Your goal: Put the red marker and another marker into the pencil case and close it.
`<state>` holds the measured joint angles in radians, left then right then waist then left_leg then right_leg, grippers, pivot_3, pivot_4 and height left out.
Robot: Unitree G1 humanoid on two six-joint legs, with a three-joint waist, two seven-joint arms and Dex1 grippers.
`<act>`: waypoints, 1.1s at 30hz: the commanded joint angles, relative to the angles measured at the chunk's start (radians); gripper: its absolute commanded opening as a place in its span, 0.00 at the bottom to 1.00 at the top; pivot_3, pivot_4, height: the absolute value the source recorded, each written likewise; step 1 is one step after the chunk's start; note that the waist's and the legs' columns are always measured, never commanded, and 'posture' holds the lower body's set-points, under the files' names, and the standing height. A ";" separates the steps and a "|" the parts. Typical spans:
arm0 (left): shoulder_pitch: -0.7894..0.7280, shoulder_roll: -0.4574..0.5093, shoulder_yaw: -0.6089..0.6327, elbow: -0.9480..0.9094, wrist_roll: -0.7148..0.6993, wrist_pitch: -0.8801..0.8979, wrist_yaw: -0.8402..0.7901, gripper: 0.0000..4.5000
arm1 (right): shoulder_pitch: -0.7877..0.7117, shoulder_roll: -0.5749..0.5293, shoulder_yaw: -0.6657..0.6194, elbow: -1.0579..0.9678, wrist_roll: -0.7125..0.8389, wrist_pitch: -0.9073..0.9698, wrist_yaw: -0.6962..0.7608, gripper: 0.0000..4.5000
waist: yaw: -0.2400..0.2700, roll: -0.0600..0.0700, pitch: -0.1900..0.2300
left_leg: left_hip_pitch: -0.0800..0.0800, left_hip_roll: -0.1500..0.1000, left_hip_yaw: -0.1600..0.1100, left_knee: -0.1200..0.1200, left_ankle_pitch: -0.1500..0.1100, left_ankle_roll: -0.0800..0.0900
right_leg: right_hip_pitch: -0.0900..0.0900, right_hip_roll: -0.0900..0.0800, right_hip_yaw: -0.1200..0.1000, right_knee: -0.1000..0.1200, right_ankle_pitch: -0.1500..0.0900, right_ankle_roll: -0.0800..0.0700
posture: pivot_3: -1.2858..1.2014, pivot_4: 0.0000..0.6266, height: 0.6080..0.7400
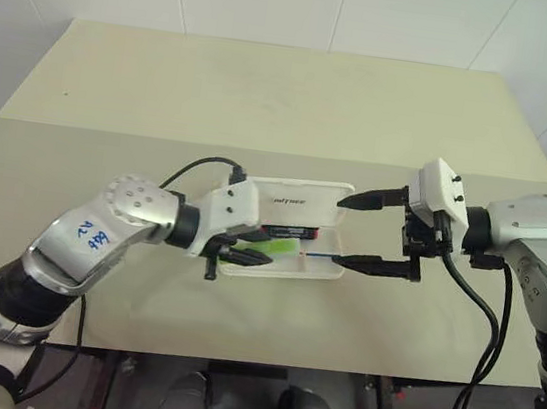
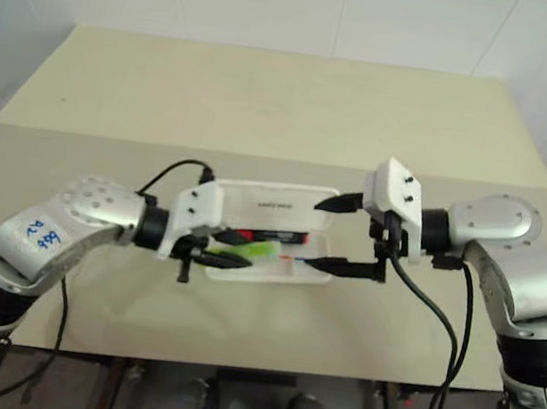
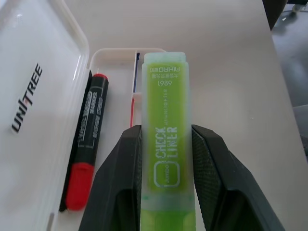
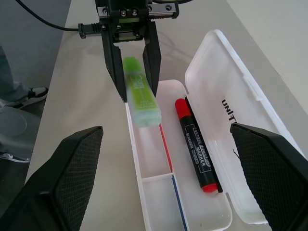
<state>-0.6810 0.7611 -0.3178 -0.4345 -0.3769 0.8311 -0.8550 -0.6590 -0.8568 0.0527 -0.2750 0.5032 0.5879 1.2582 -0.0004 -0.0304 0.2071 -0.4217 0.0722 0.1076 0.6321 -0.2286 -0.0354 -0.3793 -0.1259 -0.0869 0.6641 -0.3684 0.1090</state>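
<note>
The white pencil case [image 1: 304, 203] lies open at the table's middle, lid up, tray [image 4: 156, 192] toward me. The red marker [image 4: 195, 144], red with a black barrel, lies in the tray along the hinge side. My left gripper [image 1: 247, 254] is shut on the other marker [image 3: 166, 144], a lime-green one, and holds it lengthwise just above the tray's front half. My right gripper [image 1: 338, 231] is open at the case's right end. One of its fingertips is beside the lid and the other beside the tray's front corner, with nothing between them.
The beige table [image 1: 265, 113] reaches back to a white wall. A black cable [image 1: 480, 323] hangs from the right wrist over the table's front edge, and another loops above the left wrist.
</note>
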 commanded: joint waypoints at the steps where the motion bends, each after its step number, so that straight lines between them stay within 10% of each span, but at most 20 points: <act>1: -0.017 -0.019 -0.040 -0.001 0.063 0.018 0.039 0.24 | -0.002 -0.015 -0.014 -0.041 -0.002 -0.009 -0.013 1.00 | 0.001 0.000 0.000 | 0.000 0.000 0.000 0.000 0.000 0.000 | 0.000 0.000 0.000 0.000 0.000 0.000 | 0.52 0.24 1.00; 29: -0.001 -0.066 -0.161 0.043 0.286 -0.100 -0.004 0.24 | 0.014 -0.011 -0.008 -0.065 -0.005 0.004 -0.051 1.00 | 0.005 0.000 0.000 | 0.000 0.000 0.000 0.001 0.000 0.000 | 0.001 0.000 -0.001 0.000 0.000 0.000 | 0.52 0.24 1.00; 33: 0.003 -0.076 -0.164 0.044 0.295 -0.100 -0.013 0.53 | 0.014 -0.011 -0.007 -0.068 -0.004 0.005 -0.052 1.00 | 0.006 0.000 0.000 | 0.000 0.000 0.000 0.001 0.000 0.000 | 0.001 0.000 -0.001 0.000 0.000 0.000 | 0.52 0.24 1.00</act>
<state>-0.6814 0.6862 -0.4821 -0.3738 -0.0941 0.7489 -0.8609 -0.6451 -0.8568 0.0621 -0.3102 0.4866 0.5918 1.2115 0.0056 -0.0304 0.2071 -0.4219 0.0721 0.1070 0.6334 -0.2286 -0.0353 -0.3785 -0.1261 -0.0876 0.6640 -0.3684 0.1090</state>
